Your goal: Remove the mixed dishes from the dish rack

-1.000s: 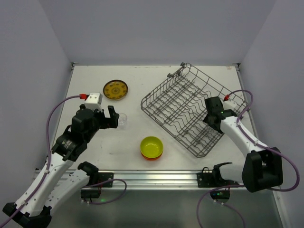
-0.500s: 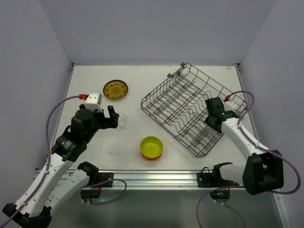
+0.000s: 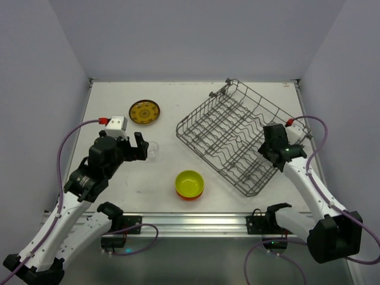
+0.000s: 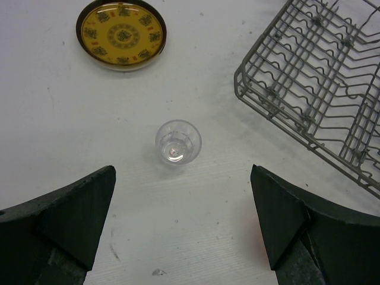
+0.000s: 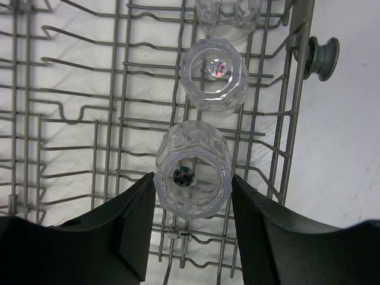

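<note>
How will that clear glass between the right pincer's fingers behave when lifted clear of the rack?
Probably slippery: the faceted glass looks smooth and glossy. Likely light and rigid, but fragile. It may snag on the rack wires around it.

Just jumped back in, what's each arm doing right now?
The right gripper appears to have its fingers closed on a clear glass in the dish rack, with two more glasses beyond it. The left gripper hovers open above another glass standing on the table. The patterned plate and the yellow-green bowl, stacked on an orange bowl, are out.
</note>
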Controlling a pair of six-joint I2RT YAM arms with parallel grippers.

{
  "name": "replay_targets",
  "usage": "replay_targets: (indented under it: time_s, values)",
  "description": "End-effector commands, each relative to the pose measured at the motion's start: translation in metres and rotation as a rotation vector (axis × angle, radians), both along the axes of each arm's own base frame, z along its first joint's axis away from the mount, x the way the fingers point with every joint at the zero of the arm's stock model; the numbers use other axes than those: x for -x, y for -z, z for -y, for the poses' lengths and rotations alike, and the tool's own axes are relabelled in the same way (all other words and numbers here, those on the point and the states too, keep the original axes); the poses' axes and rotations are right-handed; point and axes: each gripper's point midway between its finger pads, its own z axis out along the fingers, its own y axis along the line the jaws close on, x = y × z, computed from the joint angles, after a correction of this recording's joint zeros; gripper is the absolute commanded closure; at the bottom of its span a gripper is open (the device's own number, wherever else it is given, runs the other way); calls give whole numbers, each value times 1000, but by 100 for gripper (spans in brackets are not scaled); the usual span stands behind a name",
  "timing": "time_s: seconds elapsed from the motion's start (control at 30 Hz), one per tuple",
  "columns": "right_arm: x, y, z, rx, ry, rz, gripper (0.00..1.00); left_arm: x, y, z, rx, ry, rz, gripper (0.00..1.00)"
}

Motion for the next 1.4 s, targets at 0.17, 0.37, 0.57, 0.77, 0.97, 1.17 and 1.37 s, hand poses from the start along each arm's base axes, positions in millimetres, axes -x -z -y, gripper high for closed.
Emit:
replay_targets:
  time_s: [0.17,0.37,0.57,0.77,0.97,1.17,1.37]
  values:
    - [-8,-82,-29,-117,-188,210,71,-5,-16,0,28,-13,62,0]
    - [-12,-145,-91,-306,-530,461,72,0,-31,23,139,79,75,0]
    - [28,-219,-186,-700,-1081,761,73,38,-75,114,505,581,136,0]
    - [60,-259,-212,-871,-1324,947,73,79,-118,155,836,920,209,0]
    - [77,-272,-238,-941,-1488,993,72,83,-132,182,888,1023,217,0]
    - [79,-270,-256,-941,-1542,991,72,87,-152,189,917,1056,296,11]
    - [78,-266,-257,-930,-1540,1006,72,87,-151,191,914,1052,299,41]
